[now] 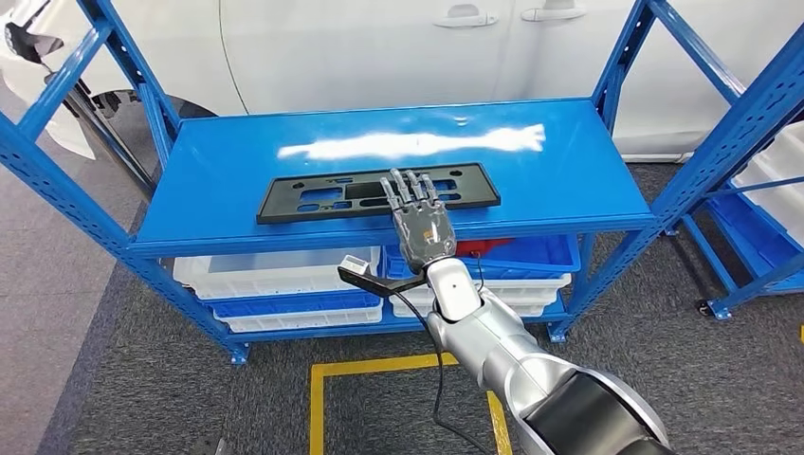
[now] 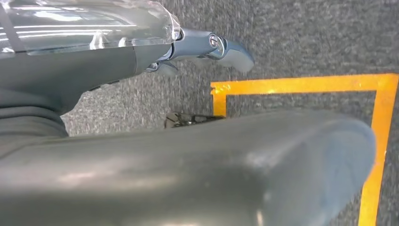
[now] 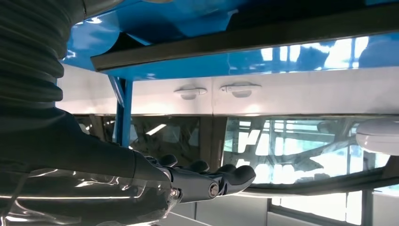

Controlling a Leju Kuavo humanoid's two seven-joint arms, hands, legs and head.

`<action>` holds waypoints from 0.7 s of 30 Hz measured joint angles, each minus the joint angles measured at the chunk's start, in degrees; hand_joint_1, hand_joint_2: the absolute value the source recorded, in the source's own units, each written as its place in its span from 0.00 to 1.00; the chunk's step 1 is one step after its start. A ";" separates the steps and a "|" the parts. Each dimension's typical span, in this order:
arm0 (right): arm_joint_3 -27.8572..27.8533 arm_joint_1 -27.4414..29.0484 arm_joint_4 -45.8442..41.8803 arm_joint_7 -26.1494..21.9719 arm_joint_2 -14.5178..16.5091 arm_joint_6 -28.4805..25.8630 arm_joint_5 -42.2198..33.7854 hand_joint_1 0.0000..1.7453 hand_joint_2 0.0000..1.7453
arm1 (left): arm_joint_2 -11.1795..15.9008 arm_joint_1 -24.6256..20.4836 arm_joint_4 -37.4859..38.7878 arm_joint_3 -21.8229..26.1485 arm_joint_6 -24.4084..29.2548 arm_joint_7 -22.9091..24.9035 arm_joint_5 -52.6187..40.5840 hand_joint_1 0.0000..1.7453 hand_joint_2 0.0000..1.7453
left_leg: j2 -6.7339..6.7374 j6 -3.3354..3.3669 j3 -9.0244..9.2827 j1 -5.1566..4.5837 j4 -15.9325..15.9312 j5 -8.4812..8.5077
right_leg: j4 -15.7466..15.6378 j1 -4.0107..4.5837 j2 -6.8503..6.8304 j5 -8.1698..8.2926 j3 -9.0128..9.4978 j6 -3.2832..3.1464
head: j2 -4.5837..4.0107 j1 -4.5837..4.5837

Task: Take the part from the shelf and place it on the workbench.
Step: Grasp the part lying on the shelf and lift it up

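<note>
While your right robot hand (image 1: 418,213) hangs over the front edge of the blue shelf (image 1: 237,152), its fingers are stretched flat and apart, holding nothing. They reach over the near rim of the black plastic panel (image 1: 313,197), the part to fetch, which lies flat along the shelf's front edge, not yet lifted. That flat pose looks meant for sliding onto the panel. Your left robot hand (image 2: 207,47) hangs by the floor, fingers open; it is not clenched.
</note>
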 joint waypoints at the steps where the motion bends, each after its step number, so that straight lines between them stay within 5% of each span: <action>1: 0.00 0.07 0.13 -0.01 0.02 0.00 0.00 0.00 1.00 | 0.00 0.09 0.01 0.00 0.00 0.00 0.01 0.00 0.00 | 0.00 -0.11 -1.71 0.02 3.18 -0.90 | 0.02 0.06 -0.01 -0.13 0.13 -0.08 | 0.00 0.00; 3: 0.00 0.20 0.34 -0.02 0.02 0.00 -0.01 0.00 1.00 | 0.03 0.25 0.01 0.00 0.02 0.00 0.02 0.00 0.00 | 0.01 -0.17 -2.43 0.02 3.81 0.35 | 0.10 0.11 0.03 -0.50 0.52 -0.04 | 0.00 0.00; 5: 0.00 0.21 0.43 -0.03 0.02 0.00 -0.02 0.00 1.00 | 0.10 0.26 0.01 0.00 0.07 -0.02 0.02 0.00 0.00 | 0.07 0.05 0.53 0.03 -2.80 4.40 | 0.23 0.08 0.08 -1.08 1.14 0.25 | 0.00 0.00; 7: 0.00 0.12 0.47 -0.02 0.06 0.00 -0.03 0.00 1.00 | 0.13 0.17 0.01 0.00 0.13 -0.03 0.02 0.00 0.00 | 0.13 0.59 3.73 -0.13 -9.22 6.47 | 0.50 0.29 0.14 -1.70 1.48 0.77 | 0.00 0.00; 12: 0.00 0.04 0.63 -0.03 0.19 -0.03 -0.04 0.00 1.00 | 0.11 0.23 0.01 0.00 0.13 -0.10 0.02 0.00 0.00 | -0.09 2.37 5.25 -0.14 -11.49 5.77 | 1.92 0.39 0.16 -2.49 1.21 2.18 | 0.00 0.00; 14: 0.00 -0.04 0.65 -0.03 0.19 -0.04 -0.03 0.00 1.00 | 0.11 0.16 0.01 0.00 0.08 -0.15 0.02 0.00 0.00 | -0.10 2.85 5.81 -0.07 -11.71 5.51 | 7.13 0.19 0.15 -4.76 -1.59 2.63 | 0.00 0.00; 17: 0.00 0.37 0.80 -0.03 0.15 -0.04 -0.02 0.00 1.00 | 0.15 0.16 0.01 0.00 0.00 -0.17 0.02 0.00 0.00 | -0.12 3.18 6.39 -0.21 -11.66 4.79 | 17.08 -0.01 0.16 -7.74 -8.25 2.94 | 0.00 0.00; 19: 0.00 0.61 0.86 -0.03 0.15 -0.04 -0.02 0.00 1.00 | 0.14 0.29 0.01 0.00 -0.02 -0.17 0.01 0.00 0.00 | -0.19 3.12 7.26 -0.27 -11.63 4.12 | 15.13 -0.06 0.16 -4.76 -8.69 2.74 | 0.00 0.00; 21: 0.00 0.54 0.89 -0.03 0.15 -0.04 -0.02 0.00 1.00 | 0.07 0.33 0.04 0.00 -0.04 -0.17 -0.01 0.00 0.00 | -0.26 2.89 8.40 -0.30 -11.67 3.34 | 7.21 0.15 0.17 0.53 -5.88 2.07 | 0.00 0.00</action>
